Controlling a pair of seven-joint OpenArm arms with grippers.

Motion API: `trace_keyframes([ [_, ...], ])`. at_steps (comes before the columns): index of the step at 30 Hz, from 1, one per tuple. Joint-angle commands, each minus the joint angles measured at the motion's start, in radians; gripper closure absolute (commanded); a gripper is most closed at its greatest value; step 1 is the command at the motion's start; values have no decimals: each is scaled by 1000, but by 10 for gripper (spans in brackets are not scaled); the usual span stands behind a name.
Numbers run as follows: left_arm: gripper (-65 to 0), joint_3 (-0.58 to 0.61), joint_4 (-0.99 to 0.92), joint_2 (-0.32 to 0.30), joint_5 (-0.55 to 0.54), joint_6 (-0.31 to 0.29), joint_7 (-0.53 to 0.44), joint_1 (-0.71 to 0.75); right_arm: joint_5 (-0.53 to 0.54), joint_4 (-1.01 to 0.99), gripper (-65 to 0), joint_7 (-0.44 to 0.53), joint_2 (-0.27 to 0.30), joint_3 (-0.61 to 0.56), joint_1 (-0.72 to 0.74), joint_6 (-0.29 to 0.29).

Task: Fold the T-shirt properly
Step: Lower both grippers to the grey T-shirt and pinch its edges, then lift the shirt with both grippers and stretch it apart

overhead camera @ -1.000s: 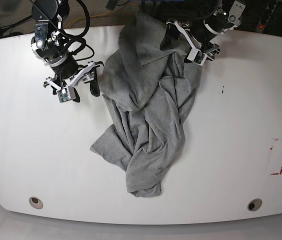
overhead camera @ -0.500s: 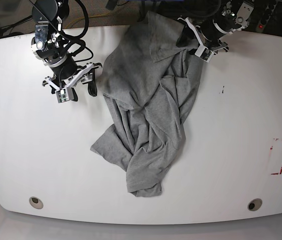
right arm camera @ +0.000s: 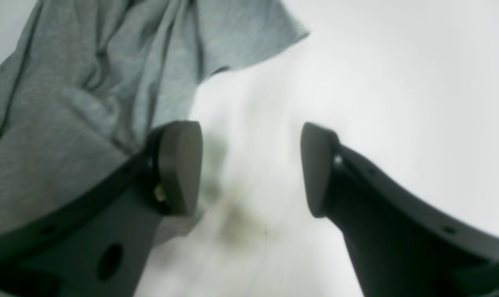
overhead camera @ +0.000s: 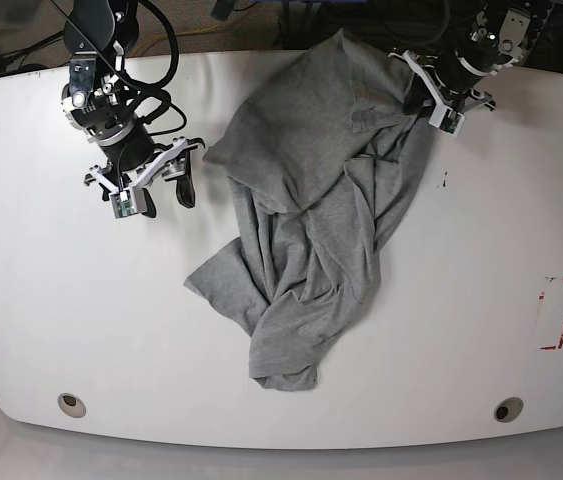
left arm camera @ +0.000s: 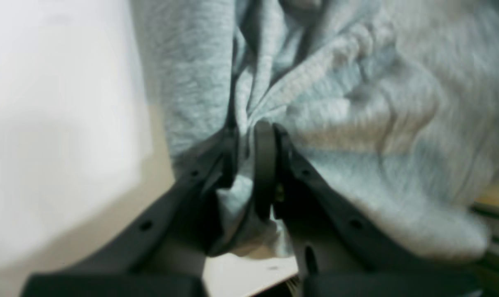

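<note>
Fingers (left arm camera: 266, 165) of your left gripper (left arm camera: 249, 161) pinch the T-shirt (overhead camera: 306, 230) tight, while your right gripper (right arm camera: 249, 165) gapes wide, holding nothing, beside the cloth.

The crumpled T-shirt (overhead camera: 306, 220) fills the worktop's (overhead camera: 481, 300) middle from far edge toward the near edge. Bare surface lies open to its left and right. The right gripper (overhead camera: 156, 180), jaws apart, hangs just left of the cloth over bare worktop.
</note>
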Motion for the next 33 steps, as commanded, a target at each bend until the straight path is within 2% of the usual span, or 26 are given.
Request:
trace_keyframes([
  [1, -3, -53, 36, -9, -6, -4, -18, 26, 10, 16, -371, 25, 10, 2, 38, 3],
  [4, -3, -105, 45, -9, -6, -30, -18, 32, 12, -30, -371, 23, 8, -3, 78, 7],
  [6, -1, -149, 48, -5, -6, -84, -18, 34, 18, -92, -371, 23, 8, -3, 130, 9],
  [9, -1, -197, 47, -2, -6, -124, -18, 35, 19, -153, -371, 23, 8, -6, 185, 9],
  [19, -1, -252, 47, -2, -6, -128, -18, 47, 19, -446, -374, 23, 8, -115, 444, 15],
  [23, 0, -252, 47, 0, -6, -128, -18, 47, 19, -581, -374, 23, 8, -151, 538, 64],
  [28, 0, -252, 47, 2, -6, -128, -18, 60, 19, -739, -374, 23, 7, -176, 633, 156],
  [33, 0, -252, 44, 2, -6, -128, -18, 61, 9, -871, -374, 29, -25, -184, 701, 179],
])
